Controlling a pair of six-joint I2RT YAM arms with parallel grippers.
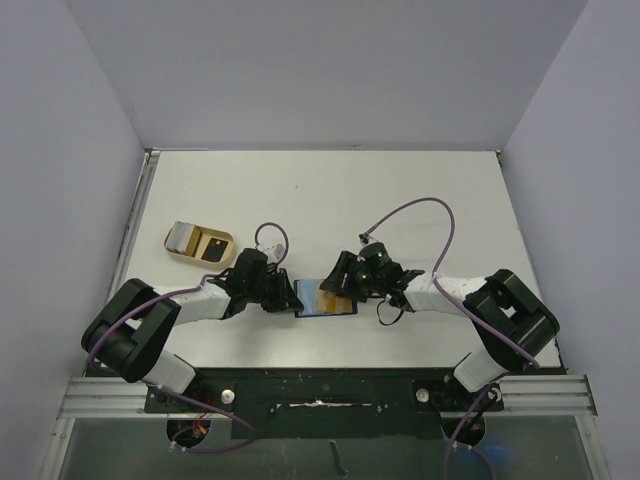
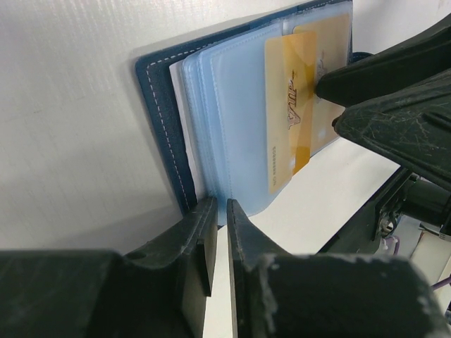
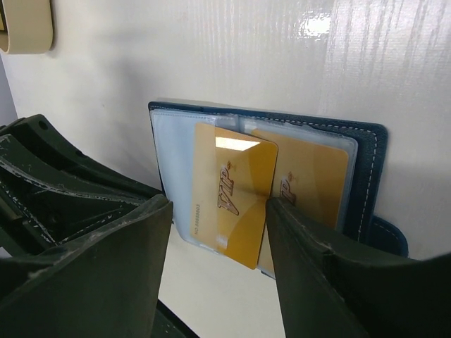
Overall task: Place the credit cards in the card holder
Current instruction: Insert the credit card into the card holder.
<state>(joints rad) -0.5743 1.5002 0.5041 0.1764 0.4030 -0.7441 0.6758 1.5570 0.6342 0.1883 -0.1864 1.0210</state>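
Observation:
The navy card holder [image 1: 325, 299] lies open on the table between both grippers, its light blue sleeves up. My left gripper [image 2: 220, 211] is shut on the near edge of a blue sleeve [image 2: 236, 141] and pins the holder [image 2: 158, 120]. A gold card [image 3: 232, 190] lies tilted on a sleeve, its lower corner past the holder's edge; it also shows in the left wrist view [image 2: 292, 105]. A second gold card [image 3: 313, 176] sits inside a sleeve. My right gripper [image 3: 218, 218] is open over the loose gold card, its right fingertip [image 3: 282, 211] at the card's edge. A black card [image 1: 213, 246] lies in the tray.
A beige shallow tray [image 1: 185, 240] stands on the table to the left, behind my left arm; its corner shows in the right wrist view [image 3: 25, 24]. The table's near edge and the arm bases are just below the holder. Grey walls enclose the table.

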